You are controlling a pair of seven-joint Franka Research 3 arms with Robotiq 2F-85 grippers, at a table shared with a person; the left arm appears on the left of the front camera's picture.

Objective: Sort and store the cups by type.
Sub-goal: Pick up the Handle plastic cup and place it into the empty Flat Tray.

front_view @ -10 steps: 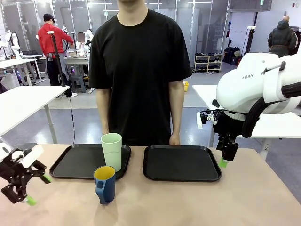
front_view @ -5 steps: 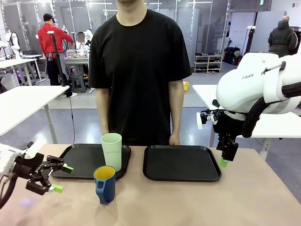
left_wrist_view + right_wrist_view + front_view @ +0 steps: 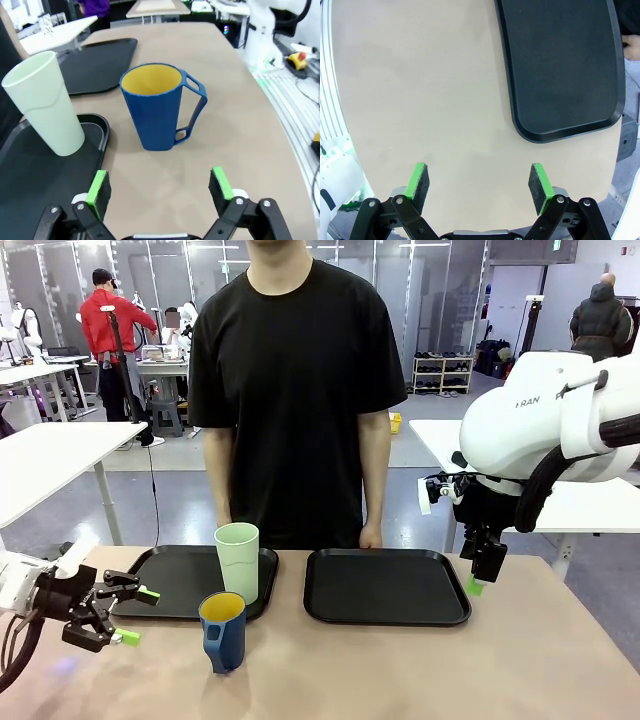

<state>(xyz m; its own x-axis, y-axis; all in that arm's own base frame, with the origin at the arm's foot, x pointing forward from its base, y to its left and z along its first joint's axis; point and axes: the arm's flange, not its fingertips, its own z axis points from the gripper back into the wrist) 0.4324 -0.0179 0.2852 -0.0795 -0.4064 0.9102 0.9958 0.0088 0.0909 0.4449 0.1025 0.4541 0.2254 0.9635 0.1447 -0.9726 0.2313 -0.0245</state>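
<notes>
Beyond the tan table (image 3: pixel 400 670) a workshop with other benches is seen, and a person in a black shirt stands at the far edge, hands resting behind two black trays. With the mug (image 3: pixel 222 630) taken as the landmark: the left tray (image 3: pixel 160 590) lies just behind it, the right tray (image 3: pixel 387 585) behind and to its right, bare of any cup. The tumbler (image 3: pixel 238 560) stands upright just behind the mug, on the near right corner of the left tray. The mug itself rests on the table, off both trays, its handle turned toward the robot.

The left gripper (image 3: pixel 128 616) has been swung up from low at the table's near left edge within the last second and is now held level just left of the mug, jaws spread wide and empty. In the left wrist view the mug (image 3: pixel 160 112) is framed between the pads (image 3: pixel 98 186), still apart from them. The right gripper (image 3: pixel 476 583) has not moved; it hangs well to the mug's right, beside the right tray, also wide and empty.

An approach to the mug is judged to be under way; neither cup is yet sorted
</notes>
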